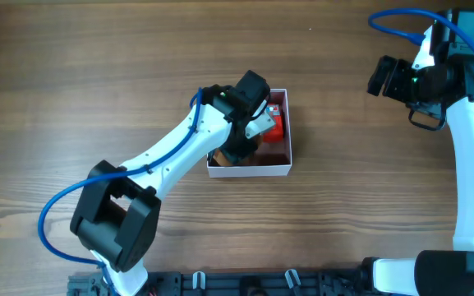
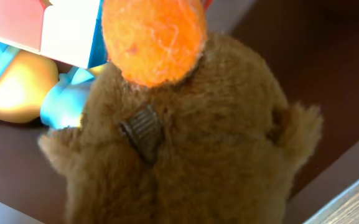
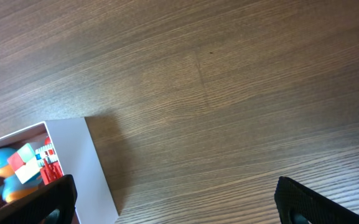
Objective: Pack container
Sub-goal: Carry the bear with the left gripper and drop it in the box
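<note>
The container [image 1: 253, 172] is a small square box with white walls and a dusty pink inside [image 2: 319, 56], at the table's middle. My left gripper [image 1: 249, 136] reaches down into it. A brown plush toy [image 2: 191, 143] with an orange round part [image 2: 153, 37] fills the left wrist view and hides the fingers. Beside the plush lie a pink-and-white cube [image 2: 48, 28] and a blue-and-yellow figure [image 2: 17, 81]. A red toy [image 1: 276, 127] sits at the box's right side. My right gripper [image 3: 176, 202] is open and empty above bare table, far right [image 1: 382, 76].
The container's white wall [image 3: 89, 168] shows at the lower left of the right wrist view, with the toys inside it. The wooden table [image 1: 97, 74] stretches around the box. The arm bases stand at the front edge.
</note>
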